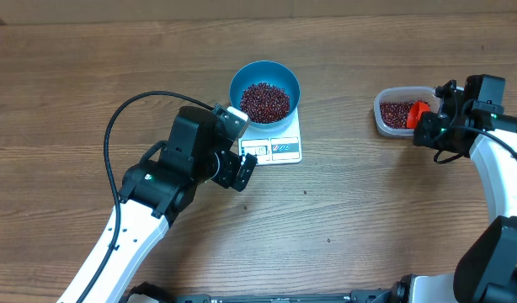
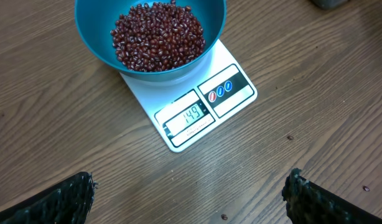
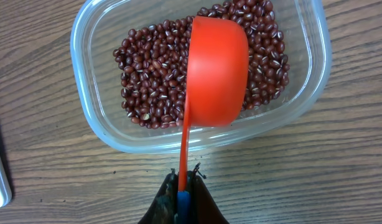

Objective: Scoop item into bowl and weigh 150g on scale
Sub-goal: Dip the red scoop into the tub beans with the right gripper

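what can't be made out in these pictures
Overhead: the scale display is too small to read.
Right wrist: whether the scoop is full or empty, because its back faces the camera.
Left wrist: the left gripper beyond its fingertips, cut off by the bottom edge.
Left wrist: the bowl far rim, cut off by the top edge.
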Robot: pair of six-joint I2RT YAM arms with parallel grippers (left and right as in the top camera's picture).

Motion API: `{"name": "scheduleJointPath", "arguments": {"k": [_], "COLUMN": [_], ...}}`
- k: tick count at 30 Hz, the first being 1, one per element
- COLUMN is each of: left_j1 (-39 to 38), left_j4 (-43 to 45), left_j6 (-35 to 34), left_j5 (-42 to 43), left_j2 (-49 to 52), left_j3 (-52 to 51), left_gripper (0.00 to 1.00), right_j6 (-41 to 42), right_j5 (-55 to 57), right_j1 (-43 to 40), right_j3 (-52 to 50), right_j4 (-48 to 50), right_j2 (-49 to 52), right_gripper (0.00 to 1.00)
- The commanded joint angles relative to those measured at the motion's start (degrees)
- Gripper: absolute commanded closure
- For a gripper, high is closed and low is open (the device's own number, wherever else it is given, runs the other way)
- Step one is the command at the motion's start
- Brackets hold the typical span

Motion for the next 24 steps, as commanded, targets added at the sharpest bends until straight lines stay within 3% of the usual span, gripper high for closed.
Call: {"name": "scheduleJointPath", "arguments": {"k": [1,13,24], "left_j1": [0.1,0.1,0.1], "left_j4": [0.2,0.2,0.2], "left_j6": [-0.6,-0.6,-0.6], "left_j5": [0.4,0.4,0.4], "left_j2": [0.3,0.3,0.3], "left_j3": [0.0,0.0,0.0], "left_gripper": [0.01,0.01,0.0], "right_j6": [0.0,0.0,0.0], "right_j5": [0.1,-0.1,-7.2], "right_j1": [-0.2,-0.2,-0.2], "right_j3": [1.4,-0.2,-0.2], "right_j4": [0.1,1.6,1.6], "right_j2": [1.1,2.8,2.8], "right_gripper": [0.96,0.96,0.96]}}
